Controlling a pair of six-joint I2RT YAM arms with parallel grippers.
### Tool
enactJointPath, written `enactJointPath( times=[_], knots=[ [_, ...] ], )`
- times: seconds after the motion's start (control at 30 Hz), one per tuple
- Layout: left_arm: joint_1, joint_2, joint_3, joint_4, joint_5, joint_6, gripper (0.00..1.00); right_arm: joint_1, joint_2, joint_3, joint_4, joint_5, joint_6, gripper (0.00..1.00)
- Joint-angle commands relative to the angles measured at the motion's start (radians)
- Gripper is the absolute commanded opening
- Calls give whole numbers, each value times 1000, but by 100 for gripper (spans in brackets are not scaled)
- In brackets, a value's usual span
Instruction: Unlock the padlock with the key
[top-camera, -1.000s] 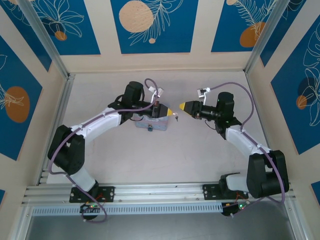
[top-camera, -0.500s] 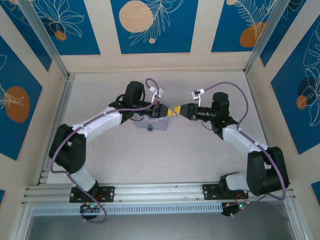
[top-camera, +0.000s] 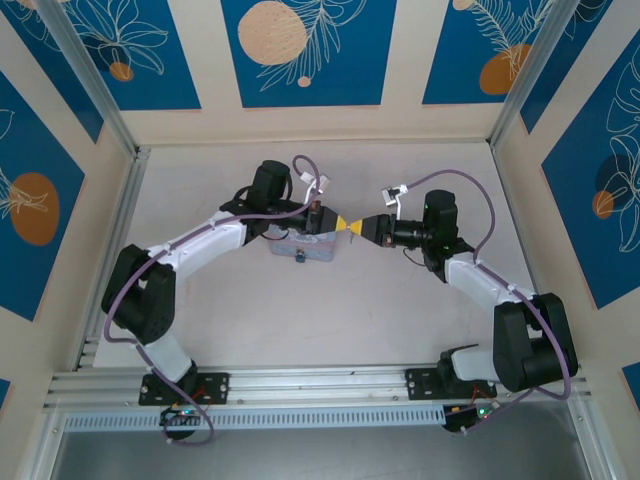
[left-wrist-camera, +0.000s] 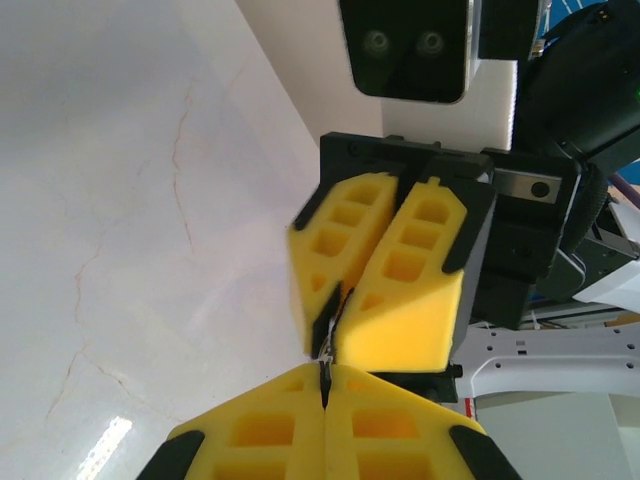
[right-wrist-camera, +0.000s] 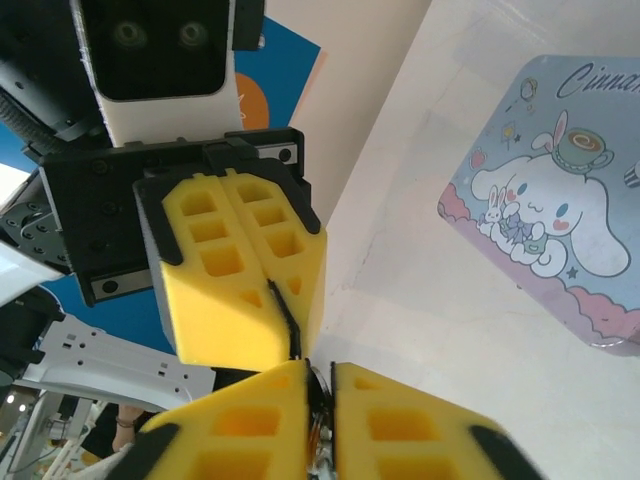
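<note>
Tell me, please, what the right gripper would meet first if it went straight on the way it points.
The left gripper, it seems: the right gripper points straight at it, tip to tip.

A pale blue tin (right-wrist-camera: 555, 200) printed with a cartoon rabbit lies flat at the right of the right wrist view, on the pale table (top-camera: 330, 320). Blue leaf-patterned wall panels (top-camera: 305, 50) line the overhead view's top.

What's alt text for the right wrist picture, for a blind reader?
Two pairs of yellow jaws meet tip to tip, the right gripper from below, the left gripper from above, a thin metal key in the slit of the lower pair. A pale blue cartoon tin lies on the white table at right.
</note>
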Motion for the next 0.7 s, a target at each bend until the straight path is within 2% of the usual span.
enactJointPath(
  times=[0.0,0.1,0.13,0.27,0.33,0.4,0.5,0.67],
  knots=[
    [9,10,38,3,10,19,0,-1,-30,-17,-5,-21,-7,0],
    [12,4,25,30,-33,-24,0,-2,-47,-29,1,-5,5,0],
    [16,-5,8,56,-62,-63,10,1,-58,-36,-4,15,7,0],
    [32,-70,-116,255,-213,-335,62,27,-137,-70,-68,186,-15,0],
    [31,-103,-164,316,-274,-457,73,61,-180,-67,-143,301,-66,0],
    [29,-131,-192,325,-316,-560,76,98,-213,-55,-209,409,-117,0],
    [26,-169,-212,255,-374,-711,77,174,-244,-32,-285,614,-192,0],
    [16,-227,-270,181,-452,-903,76,291,-253,-6,-299,883,-299,0]
  ],
)
